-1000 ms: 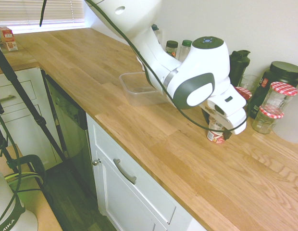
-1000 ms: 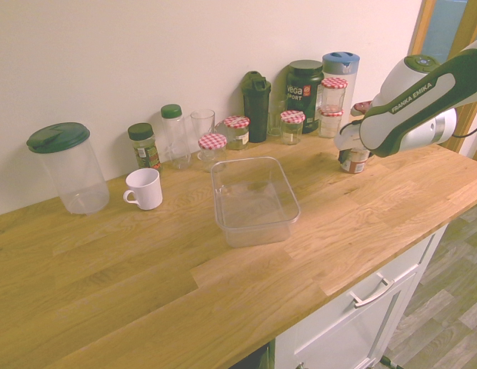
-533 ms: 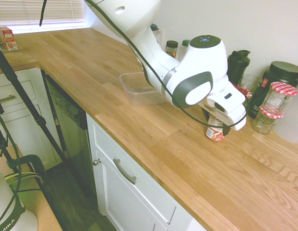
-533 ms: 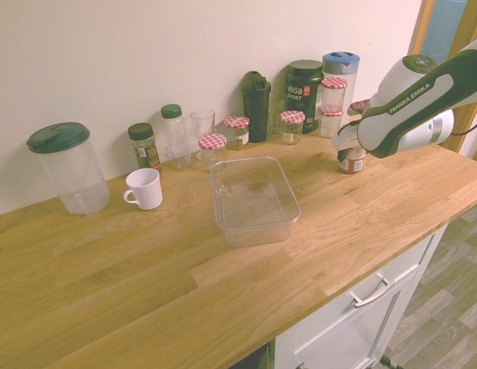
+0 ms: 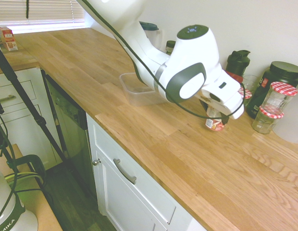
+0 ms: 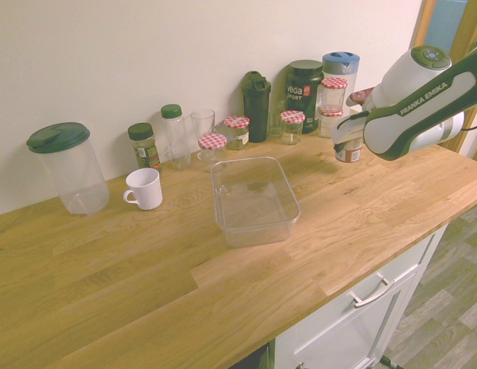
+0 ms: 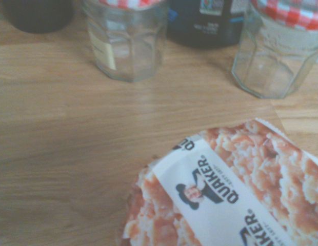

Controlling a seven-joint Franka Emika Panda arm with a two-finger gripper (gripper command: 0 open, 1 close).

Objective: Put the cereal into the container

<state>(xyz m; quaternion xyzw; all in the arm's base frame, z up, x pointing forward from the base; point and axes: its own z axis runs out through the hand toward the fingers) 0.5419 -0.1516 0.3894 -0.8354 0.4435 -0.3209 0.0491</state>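
Cereal (image 5: 214,123), a small red-and-white cup with a Quaker lid, hangs clamped in the hand (image 5: 215,114), its base just clear of the surface (image 5: 187,159) near the back edge, in front of the glass jars with red-checked lids (image 5: 279,95). The container (image 6: 254,200), a clear rectangular tub, sits well apart toward the middle of the surface.

Two high exterior cameras face the wooden counter (image 5: 154,139) from opposite ends; the wrist camera looks close.
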